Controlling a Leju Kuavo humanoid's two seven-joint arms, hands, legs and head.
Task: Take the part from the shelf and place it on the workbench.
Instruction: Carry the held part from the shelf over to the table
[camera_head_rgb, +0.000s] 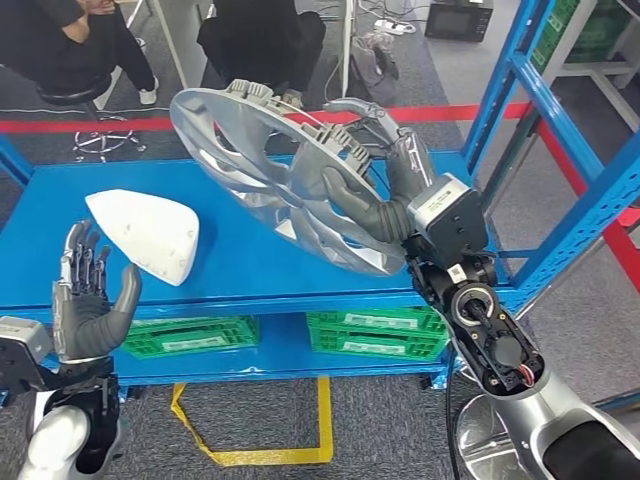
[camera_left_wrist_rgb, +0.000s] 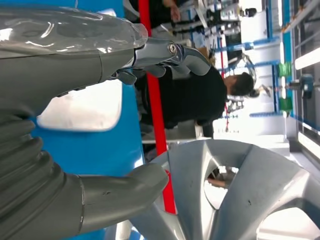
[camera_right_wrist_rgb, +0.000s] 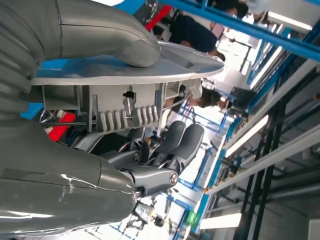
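The right hand grips the silver wheel cover by its rim, lifted and tilted above the blue shelf. The left hand hangs released, near left. Placing on the shelf remains.

Wheel cover held above surface by right robot hand. Wedge part on surface, left of cover. Left robot hand in front. Crates on shelf below.
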